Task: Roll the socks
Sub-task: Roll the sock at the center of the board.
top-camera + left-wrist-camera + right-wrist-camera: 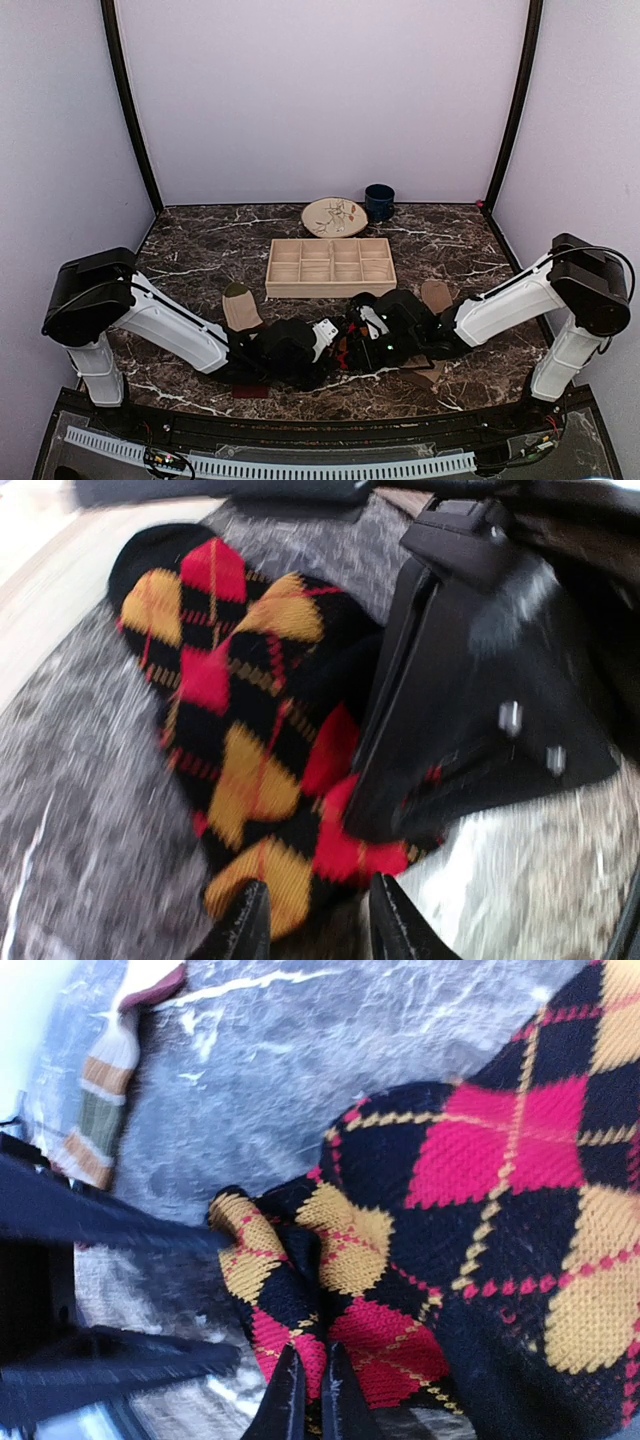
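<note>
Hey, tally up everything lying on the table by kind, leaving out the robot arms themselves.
Socks: 3 (argyle sock, striped sock, tan sock)
Plate: 1
Mug: 1
Wooden divided tray: 1
Total: 6

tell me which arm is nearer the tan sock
right. the right arm runs just beside the tan sock; the left arm lies beyond the argyle sock

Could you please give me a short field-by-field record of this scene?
argyle sock: bunched between both grippers
right gripper: shut, pinching the argyle sock's fabric
left gripper: open, at the sock's edge
striped sock: lying flat, apart
tan sock: flat, right of the wooden tray
behind tray: plate, blue mug
</note>
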{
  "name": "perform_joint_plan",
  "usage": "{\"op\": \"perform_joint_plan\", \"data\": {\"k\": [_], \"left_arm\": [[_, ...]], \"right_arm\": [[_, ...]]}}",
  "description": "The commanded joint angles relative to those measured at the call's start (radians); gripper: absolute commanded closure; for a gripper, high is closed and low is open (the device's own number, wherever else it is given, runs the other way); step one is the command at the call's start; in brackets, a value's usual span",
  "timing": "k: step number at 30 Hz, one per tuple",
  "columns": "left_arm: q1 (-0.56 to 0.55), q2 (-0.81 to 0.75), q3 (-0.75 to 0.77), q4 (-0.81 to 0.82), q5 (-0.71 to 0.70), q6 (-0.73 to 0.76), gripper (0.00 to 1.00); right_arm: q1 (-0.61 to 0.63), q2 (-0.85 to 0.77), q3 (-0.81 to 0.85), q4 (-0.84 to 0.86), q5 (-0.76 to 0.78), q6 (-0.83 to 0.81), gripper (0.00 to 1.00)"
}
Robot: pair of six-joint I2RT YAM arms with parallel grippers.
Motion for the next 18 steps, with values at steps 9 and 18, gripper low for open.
{"op": "perform_joint_plan", "data": {"k": [9, 18], "left_arm": [[-0.027, -0.259, -0.232, -0.072, -0.266, 0.116, 0.58], [-0.079, -0.269, -0.419, 0.259, -0.291, 0.256, 0.56]], "right_arm": [[-0.005, 0.016, -0.169, 0.448, -0.364, 0.426, 1.00], [-0.007, 0.010, -0.187, 0.545, -0.399, 0.546, 1.00]]}}
